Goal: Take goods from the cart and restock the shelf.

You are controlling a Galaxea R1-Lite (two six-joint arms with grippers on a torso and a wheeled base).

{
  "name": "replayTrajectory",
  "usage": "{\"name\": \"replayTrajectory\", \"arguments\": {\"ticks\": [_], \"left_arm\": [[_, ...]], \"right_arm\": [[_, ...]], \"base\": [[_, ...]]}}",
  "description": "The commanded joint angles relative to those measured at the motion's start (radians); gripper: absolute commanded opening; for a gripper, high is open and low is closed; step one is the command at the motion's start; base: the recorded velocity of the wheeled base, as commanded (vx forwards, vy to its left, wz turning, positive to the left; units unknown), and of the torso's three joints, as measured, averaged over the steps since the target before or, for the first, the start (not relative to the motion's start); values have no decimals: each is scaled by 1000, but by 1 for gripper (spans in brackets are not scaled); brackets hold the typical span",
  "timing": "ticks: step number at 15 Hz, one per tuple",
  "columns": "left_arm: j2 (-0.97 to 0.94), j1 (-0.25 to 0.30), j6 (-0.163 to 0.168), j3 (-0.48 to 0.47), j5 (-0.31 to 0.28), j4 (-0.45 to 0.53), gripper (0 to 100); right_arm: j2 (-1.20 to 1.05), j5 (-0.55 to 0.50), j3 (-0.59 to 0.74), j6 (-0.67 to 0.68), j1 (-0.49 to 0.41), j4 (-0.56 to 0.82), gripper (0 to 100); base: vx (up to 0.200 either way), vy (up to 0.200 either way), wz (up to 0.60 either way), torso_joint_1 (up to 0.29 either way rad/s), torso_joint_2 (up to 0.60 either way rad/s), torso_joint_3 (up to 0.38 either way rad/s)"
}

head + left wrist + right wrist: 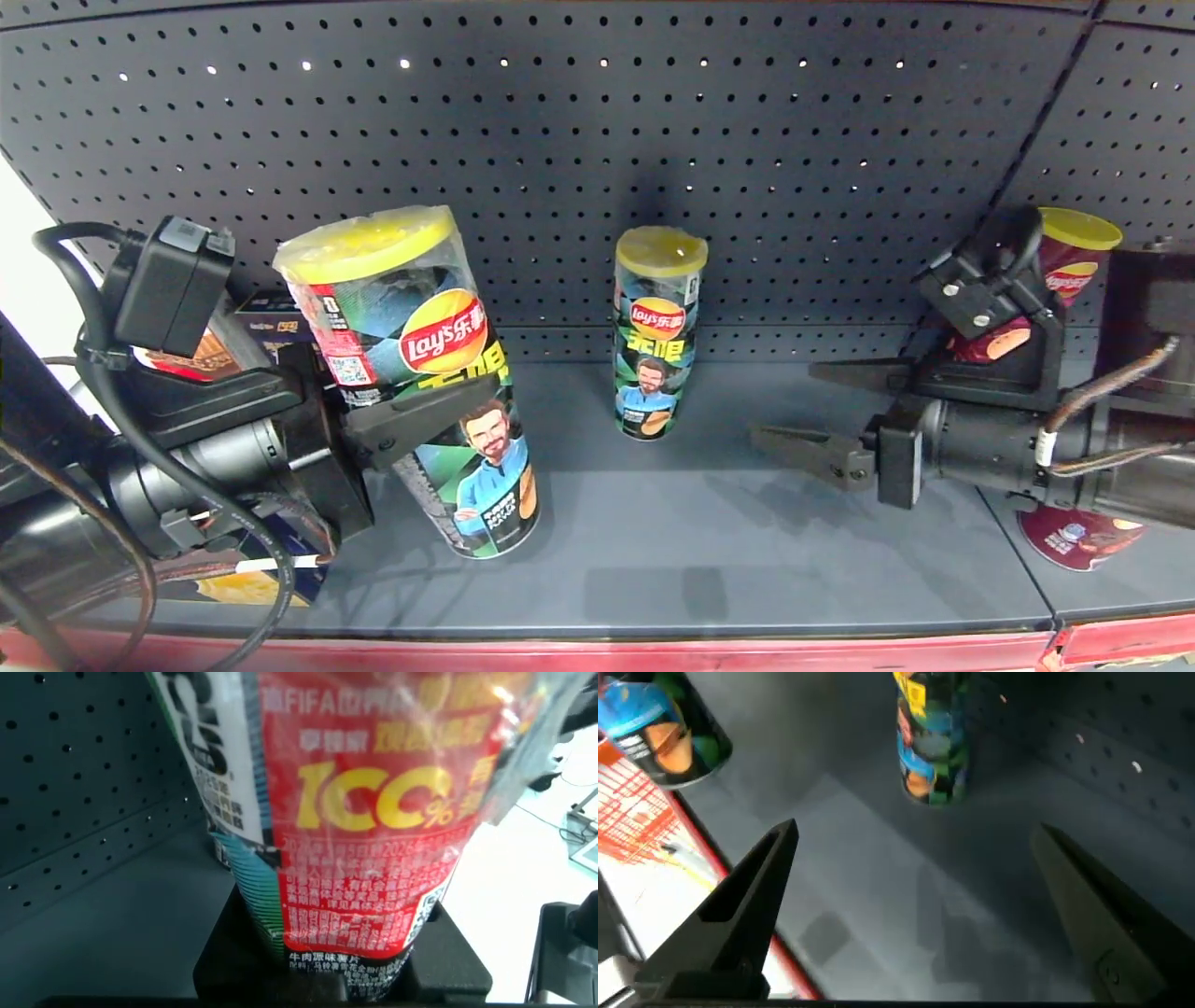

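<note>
- Head view: my left pincer (411, 425) is pinching the chip can (439, 364) across its middle. The can's long axis is tilted, with the lid leaning back toward the pincer's wrist. Its base is out past the fingers, low over the shelf (709, 560); I cannot tell whether it touches.
- A second can (656, 331) stands upright beyond the left pincer, deeper toward the back panel (597, 121) and well apart from the held one.
- My right pincer (784, 403) is spread wide and holds nothing. A red can (1074, 247) stands behind its arm.
- Left wrist view: the chip can (364, 840) sits clamped between the jaws, above the shelf (112, 924). I judge it needs righting before release.
- Right wrist view: the right pincer (915, 905) gapes over bare shelf. The second can (934, 737) stands ahead of it and the chip can's base (663, 728) lies off to one side.
</note>
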Motion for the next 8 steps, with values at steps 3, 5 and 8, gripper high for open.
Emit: {"name": "replayTrajectory", "arguments": {"ticks": [3,5,8], "left_arm": [[16,0,-1,-14,0,0,0],[27,0,-1,-29,0,1,0],[31,-2,-1,-31,-2,0,0]], "right_arm": [[174,233,-75,-158,-102,-92,100],[233,351,-118,-191,-144,-158,100],[301,434,-201,-193,-145,-171,100]], "base": [[0,0,0,0,0,0],[0,0,0,0,0,0],[0,0,0,0,0,0]]}}
